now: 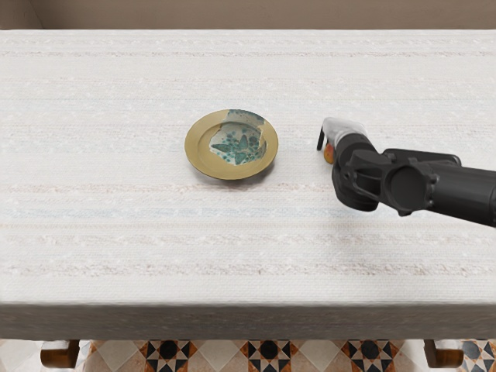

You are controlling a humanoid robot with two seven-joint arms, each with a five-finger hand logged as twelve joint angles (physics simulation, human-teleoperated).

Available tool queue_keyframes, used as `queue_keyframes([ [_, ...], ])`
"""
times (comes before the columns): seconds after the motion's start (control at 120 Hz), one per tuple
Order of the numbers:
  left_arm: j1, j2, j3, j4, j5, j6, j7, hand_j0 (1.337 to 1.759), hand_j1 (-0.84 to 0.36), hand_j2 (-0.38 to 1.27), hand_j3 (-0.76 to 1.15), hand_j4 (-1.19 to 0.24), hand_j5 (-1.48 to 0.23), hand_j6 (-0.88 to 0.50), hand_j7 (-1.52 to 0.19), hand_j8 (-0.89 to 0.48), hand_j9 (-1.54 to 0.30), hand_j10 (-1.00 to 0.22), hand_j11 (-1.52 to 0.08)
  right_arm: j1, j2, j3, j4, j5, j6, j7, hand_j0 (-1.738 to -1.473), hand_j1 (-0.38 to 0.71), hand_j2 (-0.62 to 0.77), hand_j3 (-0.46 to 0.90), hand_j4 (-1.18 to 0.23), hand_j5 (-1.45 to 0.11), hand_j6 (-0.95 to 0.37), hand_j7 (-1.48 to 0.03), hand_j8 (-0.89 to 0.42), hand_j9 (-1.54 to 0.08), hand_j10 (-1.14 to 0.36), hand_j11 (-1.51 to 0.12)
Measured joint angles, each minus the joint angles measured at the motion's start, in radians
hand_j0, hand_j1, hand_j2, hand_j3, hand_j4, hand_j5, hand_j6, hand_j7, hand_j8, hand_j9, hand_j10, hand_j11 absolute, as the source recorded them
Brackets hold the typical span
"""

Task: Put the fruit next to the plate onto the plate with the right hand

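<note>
A gold-rimmed plate [231, 144] with a teal butterfly pattern lies near the middle of the white table. To its right, my right hand [335, 139] reaches in from the right edge and covers the fruit [328, 153], of which only a small orange-red patch shows at the hand's lower left. One dark finger hangs down on the hand's left side. The hand mostly hides the fruit, so I cannot see whether the fingers close on it. The fruit sits on the table about a plate's radius from the plate's rim.
The pale cloth-covered table [155, 232] stretches wide to all sides. Its front edge runs along the bottom, with a patterned tile floor and the table's wooden feet below it.
</note>
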Motion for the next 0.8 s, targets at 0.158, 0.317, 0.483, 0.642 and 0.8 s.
queue_keyframes([
  [0.158, -0.001, 0.000, 0.000, 0.000, 0.000, 0.000, 0.000, 1.658, 0.35, 0.00, 0.00, 0.00, 0.00, 0.00, 0.00, 0.00, 0.00, 0.00, 0.00, 0.029, -0.001, 0.003, 0.000, 0.006, 0.003, 0.000, -1.655, 0.27, 0.26, 0.00, -0.66, -0.88, -0.49, -0.87, -0.44, -0.89, -0.68, -0.89],
  [0.317, -0.001, 0.000, 0.000, 0.000, 0.000, 0.000, 0.000, 1.658, 0.35, 0.00, 0.00, 0.00, 0.00, 0.00, 0.00, 0.00, 0.00, 0.00, 0.00, 0.065, 0.007, 0.025, 0.001, 0.011, 0.004, 0.000, -1.656, 0.26, 0.26, 0.00, -0.66, -0.91, -0.49, -0.88, -0.44, -0.90, -0.68, -0.91],
  [0.483, -0.001, 0.000, 0.000, 0.000, 0.000, 0.000, 0.000, 1.658, 0.35, 0.00, 0.00, 0.00, 0.00, 0.00, 0.00, 0.00, 0.00, 0.00, 0.00, 0.104, 0.039, 0.029, 0.002, 0.006, 0.003, 0.017, -1.656, 0.26, 0.26, 0.00, -0.66, -0.92, -0.49, -0.89, -0.43, -0.92, -0.68, -0.92],
  [0.642, -0.001, 0.000, 0.000, 0.000, 0.000, 0.000, 0.000, 1.658, 0.35, 0.00, 0.00, 0.00, 0.00, 0.00, 0.00, 0.00, 0.00, 0.00, 0.00, 0.114, 0.063, 0.054, 0.005, 0.006, -0.005, 0.131, -1.657, 0.26, 0.27, 0.00, -0.67, -0.96, -0.48, -0.91, -0.41, -0.95, -0.67, -0.96],
  [0.8, 0.000, 0.000, 0.000, 0.000, 0.000, 0.000, 0.000, 1.658, 0.35, 0.00, 0.00, 0.00, 0.00, 0.00, 0.00, 0.00, 0.00, 0.00, 0.00, 0.131, 0.115, 0.080, 0.007, 0.007, -0.005, 0.171, -1.658, 0.28, 0.31, 0.00, -0.67, -0.98, -0.47, -0.92, -0.41, -0.96, -0.66, -0.97],
])
